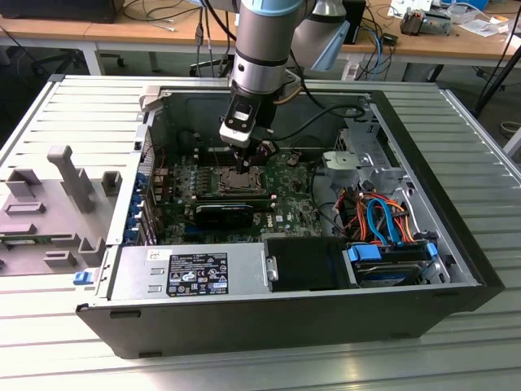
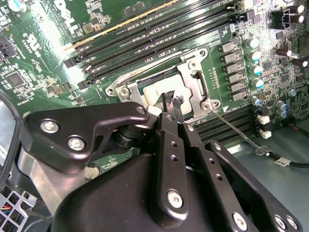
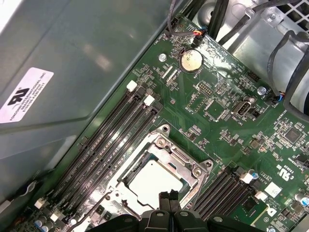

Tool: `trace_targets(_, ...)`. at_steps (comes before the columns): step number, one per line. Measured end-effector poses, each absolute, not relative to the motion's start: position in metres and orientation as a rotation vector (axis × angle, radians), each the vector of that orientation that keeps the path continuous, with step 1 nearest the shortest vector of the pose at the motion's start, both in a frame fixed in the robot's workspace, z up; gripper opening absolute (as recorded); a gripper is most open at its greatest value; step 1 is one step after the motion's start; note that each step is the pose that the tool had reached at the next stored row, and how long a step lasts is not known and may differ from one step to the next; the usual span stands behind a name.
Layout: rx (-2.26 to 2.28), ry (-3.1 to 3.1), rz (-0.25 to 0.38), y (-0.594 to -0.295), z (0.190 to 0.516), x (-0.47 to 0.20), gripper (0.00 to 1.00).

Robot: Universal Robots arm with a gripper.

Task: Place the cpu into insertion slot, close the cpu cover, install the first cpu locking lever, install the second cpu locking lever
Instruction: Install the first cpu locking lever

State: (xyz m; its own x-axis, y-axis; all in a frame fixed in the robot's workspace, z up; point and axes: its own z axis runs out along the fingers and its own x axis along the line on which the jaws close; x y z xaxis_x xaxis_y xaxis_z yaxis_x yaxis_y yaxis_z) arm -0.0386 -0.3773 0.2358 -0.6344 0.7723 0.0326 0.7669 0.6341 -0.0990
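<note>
A black label (image 1: 198, 275) on the near box (image 1: 134, 281) and a white sticker (image 3: 24, 94) on the case wall (image 3: 96, 53) carry print I cannot read.

Exterior view: arm (image 1: 259, 49) is seen as a silver-grey cylindrical tube, and a light-blue joint cap (image 1: 273, 6) is fitted at the top. Wrist block (image 1: 240, 124) below it is black with a white panel. In both wrist views the gripper (image 2: 172, 100) (image 3: 170, 195) is built from matte black linkage plates with rounded edges, fastened by silver socket-head screws (image 2: 175, 197). Fingers (image 3: 164, 200) are narrow, black and square-tipped. A black cable (image 2: 6, 125) is seen beside the gripper body.
</note>
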Motion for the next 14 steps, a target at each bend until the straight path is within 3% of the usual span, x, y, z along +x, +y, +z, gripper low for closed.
trace_targets(14, -1.292, -2.783, 0.117, -0.3773, 0.2358, -0.0386, 0.11)
